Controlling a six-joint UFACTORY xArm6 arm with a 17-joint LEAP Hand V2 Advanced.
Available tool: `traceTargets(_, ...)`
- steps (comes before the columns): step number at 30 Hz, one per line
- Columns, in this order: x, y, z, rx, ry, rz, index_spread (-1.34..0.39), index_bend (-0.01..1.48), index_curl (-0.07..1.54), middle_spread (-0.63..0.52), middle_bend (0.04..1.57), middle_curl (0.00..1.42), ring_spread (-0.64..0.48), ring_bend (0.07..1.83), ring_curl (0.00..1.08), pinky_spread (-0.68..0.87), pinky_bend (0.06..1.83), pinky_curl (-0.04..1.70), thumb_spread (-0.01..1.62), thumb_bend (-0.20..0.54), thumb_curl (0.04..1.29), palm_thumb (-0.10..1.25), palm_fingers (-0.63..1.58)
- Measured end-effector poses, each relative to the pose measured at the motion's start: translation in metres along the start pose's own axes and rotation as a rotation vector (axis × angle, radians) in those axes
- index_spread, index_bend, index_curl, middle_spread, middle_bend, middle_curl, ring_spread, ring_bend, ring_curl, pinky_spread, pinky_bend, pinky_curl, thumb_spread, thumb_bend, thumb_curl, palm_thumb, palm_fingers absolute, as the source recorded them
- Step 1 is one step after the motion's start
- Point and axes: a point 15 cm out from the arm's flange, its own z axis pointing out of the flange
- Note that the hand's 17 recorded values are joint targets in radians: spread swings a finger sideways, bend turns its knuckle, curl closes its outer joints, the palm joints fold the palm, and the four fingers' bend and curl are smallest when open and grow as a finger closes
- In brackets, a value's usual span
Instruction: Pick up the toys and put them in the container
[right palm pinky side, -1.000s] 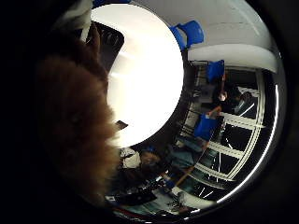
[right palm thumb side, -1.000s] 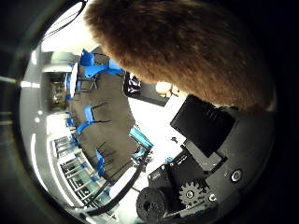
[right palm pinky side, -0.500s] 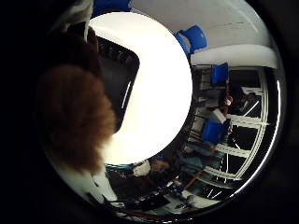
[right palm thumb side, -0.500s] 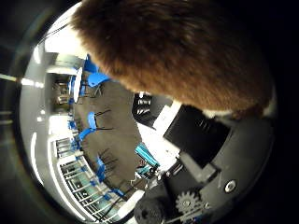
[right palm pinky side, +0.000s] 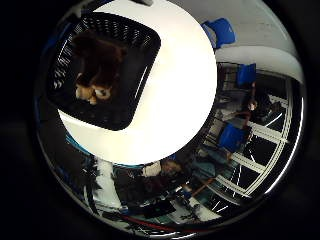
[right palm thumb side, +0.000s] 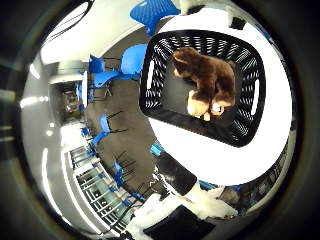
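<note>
A brown plush toy (right palm thumb side: 205, 80) lies inside a black mesh basket (right palm thumb side: 155, 75) that stands on a round white table (right palm thumb side: 235, 168). The little finger side palm view shows the same toy (right palm pinky side: 97, 72) in the basket (right palm pinky side: 138, 55) from above, on the table (right palm pinky side: 185, 95). Nothing lies against the palm, and the hand is open.
Blue chairs (right palm thumb side: 120, 65) stand on the dark floor around the table, and more blue chairs (right palm pinky side: 222, 32) show in the little finger side palm view. Windows and desks lie beyond the table's edge.
The brown plush toy was against the palm and filled much of the views. It now lies in the basket, away from the hand, and the hand is higher over the table.
</note>
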Motion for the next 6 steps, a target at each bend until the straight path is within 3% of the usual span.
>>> traceTargets(1, 0.002, 0.003, -0.001, -0.003, -0.003, 0.004, -0.48, 0.2, 0.35, -0.01, 0.32, 0.34, 0.23, 0.36, 0.26, 0.52, 0.48, 0.49, 1.17, -0.019, 0.28, 0.5, 0.03)
traceTargets(6, 0.009, 0.042, -0.011, -0.064, -0.029, 0.036, -0.46, 0.18, 0.33, 0.02, 0.22, 0.31, 0.24, 0.32, 0.25, 0.51, 0.44, 0.43, 1.17, -0.019, 0.27, 0.5, 0.08)
